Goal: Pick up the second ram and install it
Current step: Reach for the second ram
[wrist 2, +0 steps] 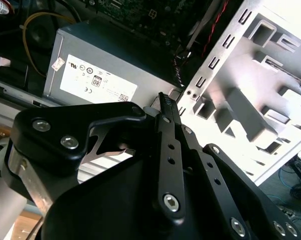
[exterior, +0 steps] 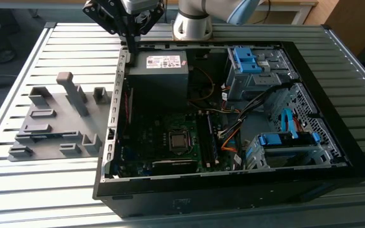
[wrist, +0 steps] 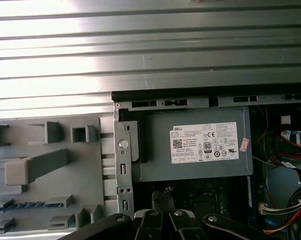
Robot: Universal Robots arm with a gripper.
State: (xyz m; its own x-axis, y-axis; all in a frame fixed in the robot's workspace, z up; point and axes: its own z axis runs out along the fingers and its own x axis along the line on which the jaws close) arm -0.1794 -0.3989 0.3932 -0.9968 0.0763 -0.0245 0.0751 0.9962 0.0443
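Observation:
The second ram (wrist: 21, 205) lies as a thin blue-green strip in a slot of the grey holder plate (wrist: 50, 150), beside the computer case. In the exterior view, the ram (exterior: 43, 137) is a dark line between low grey blocks on the plate (exterior: 49, 118). My gripper (exterior: 132, 49) hangs over the case's far corner, on the exterior view's left, next to the power supply (exterior: 160, 71). Both wrist views show its black fingers pressed together, the gripper (wrist 2: 165, 101) (wrist: 161, 196) shut with nothing in it. It is well away from the ram.
The open black case (exterior: 334, 166) lies on a slatted metal table (exterior: 17, 190). Inside are the motherboard (exterior: 169, 137), loose cables (exterior: 233, 128) and blue drive brackets (exterior: 284, 140). A tall grey post (exterior: 74, 95) rises from the holder plate. The arm's base (exterior: 192, 23) stands behind the case.

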